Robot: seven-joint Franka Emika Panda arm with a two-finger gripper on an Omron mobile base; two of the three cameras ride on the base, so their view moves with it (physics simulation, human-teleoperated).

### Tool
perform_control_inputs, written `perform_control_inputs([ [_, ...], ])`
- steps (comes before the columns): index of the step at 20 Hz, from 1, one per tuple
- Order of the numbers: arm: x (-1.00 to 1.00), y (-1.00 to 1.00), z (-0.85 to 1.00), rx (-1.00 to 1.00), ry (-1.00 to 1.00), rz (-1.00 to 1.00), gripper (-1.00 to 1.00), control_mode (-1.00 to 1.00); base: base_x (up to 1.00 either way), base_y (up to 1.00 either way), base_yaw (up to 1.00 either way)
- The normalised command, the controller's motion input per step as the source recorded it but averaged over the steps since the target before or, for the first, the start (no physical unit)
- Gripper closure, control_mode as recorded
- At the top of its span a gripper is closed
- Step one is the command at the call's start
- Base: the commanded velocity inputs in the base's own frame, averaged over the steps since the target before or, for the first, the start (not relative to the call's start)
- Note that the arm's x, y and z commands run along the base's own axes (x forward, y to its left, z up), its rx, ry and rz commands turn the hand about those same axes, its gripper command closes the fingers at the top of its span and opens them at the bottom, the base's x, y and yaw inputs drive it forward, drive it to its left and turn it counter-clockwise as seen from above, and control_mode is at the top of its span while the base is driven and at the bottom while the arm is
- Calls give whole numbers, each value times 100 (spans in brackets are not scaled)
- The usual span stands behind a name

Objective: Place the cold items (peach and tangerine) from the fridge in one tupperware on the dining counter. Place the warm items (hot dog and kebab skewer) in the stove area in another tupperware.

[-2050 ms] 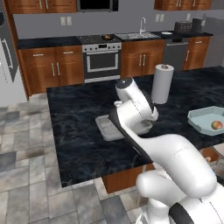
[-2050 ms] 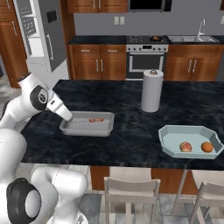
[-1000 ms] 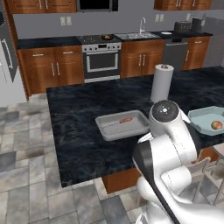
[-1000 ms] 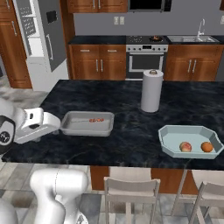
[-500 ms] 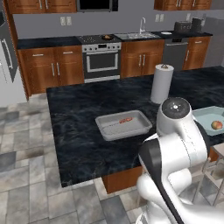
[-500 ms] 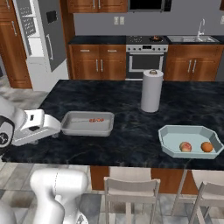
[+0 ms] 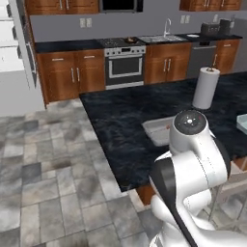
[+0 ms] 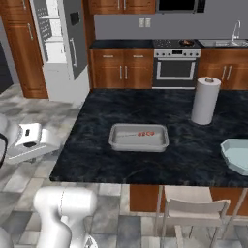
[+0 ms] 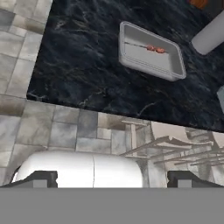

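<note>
A grey tupperware [image 8: 116,143] sits on the dark dining counter [image 8: 97,160] with the kebab skewer [image 8: 145,133] lying in it. The hand view looks down on the same grey tupperware [image 9: 131,65] and kebab skewer [image 9: 154,49] from well off the counter's edge. My gripper [image 9: 113,179] is open, its fingertips [image 9: 41,178] far apart with nothing between them. A light blue tupperware [image 8: 236,156] is cut off by the right edge. The peach and tangerine are out of view; the hot dog is in the pan on the stove. My arm hides part of the grey tupperware [image 7: 155,129] in the left base view.
A paper towel roll [image 8: 205,100] stands upright on the counter behind the tupperwares. The stove [image 8: 175,63] is at the back wall and the fridge [image 8: 55,46] stands open at the left. A chair [image 8: 193,208] is tucked under the counter's near edge. Tiled floor [image 7: 53,173] lies to the left.
The whole picture has shifted: the base has moved, and the counter now sits further right with more floor in view. The gripper stays open and empty.
</note>
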Motion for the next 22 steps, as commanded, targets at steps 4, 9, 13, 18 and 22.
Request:
perform_control_inputs([
  [4, 0, 0, 0, 0, 0, 0, -100, 100, 0, 100, -8],
  [9, 0, 0, 0, 0, 0, 0, -100, 100, 17, 100, -15],
  [13, 0, 0, 0, 0, 0, 0, -100, 100, 64, 100, -26],
  [18, 0, 0, 0, 0, 0, 0, -100, 100, 99, 98, -32],
  [22, 0, 0, 0, 0, 0, 0, -100, 100, 100, 89, -33],
])
